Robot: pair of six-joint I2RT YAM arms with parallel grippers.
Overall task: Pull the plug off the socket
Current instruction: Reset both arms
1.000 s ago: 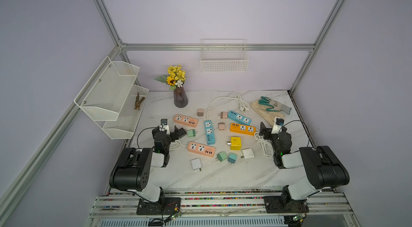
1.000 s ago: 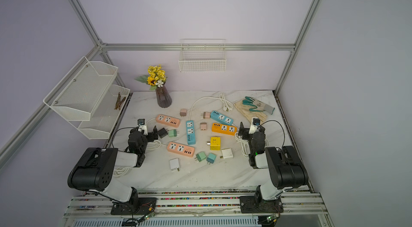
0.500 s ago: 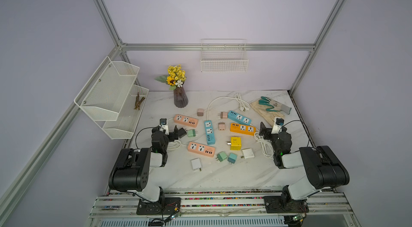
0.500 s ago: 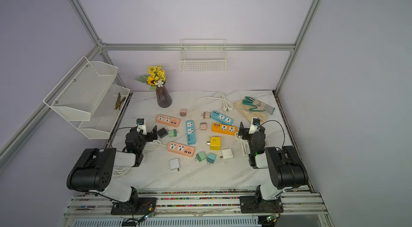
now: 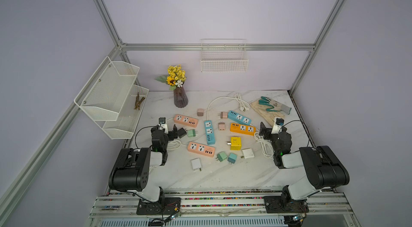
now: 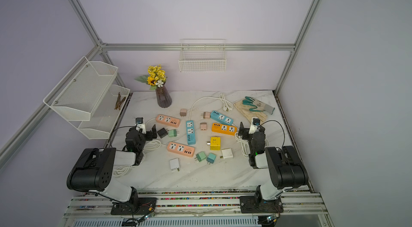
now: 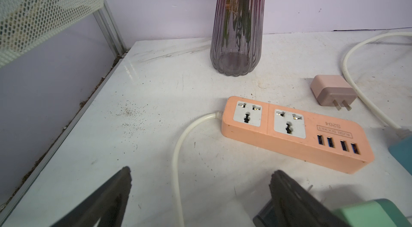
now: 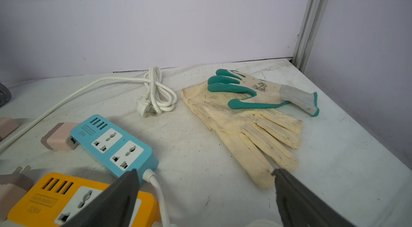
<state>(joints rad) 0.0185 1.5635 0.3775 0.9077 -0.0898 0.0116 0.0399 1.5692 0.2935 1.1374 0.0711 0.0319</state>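
A black plug (image 5: 181,132) and a green plug (image 5: 191,133) lie side by side on the bench (image 5: 223,174), near its left side. The left fingers (image 7: 107,196) are wide apart and hold nothing. One of them is just beside the black plug. A little past them lies a peach power strip (image 7: 294,130). In the left wrist view its white cord (image 7: 178,147) runs between the two fingers.

Farther right, a pink plug (image 8: 59,140) lies touching the end of a blue power strip (image 8: 113,145). In both top views its prongs point away from the strip.

The right fingers (image 8: 312,203) are wide apart too, with nothing in them. They are held well above the bench by an orange power strip (image 8: 44,201). Two gloves (image 8: 252,125) lie near the back right corner. A vase (image 5: 180,98) of yellow flowers stands at the back.
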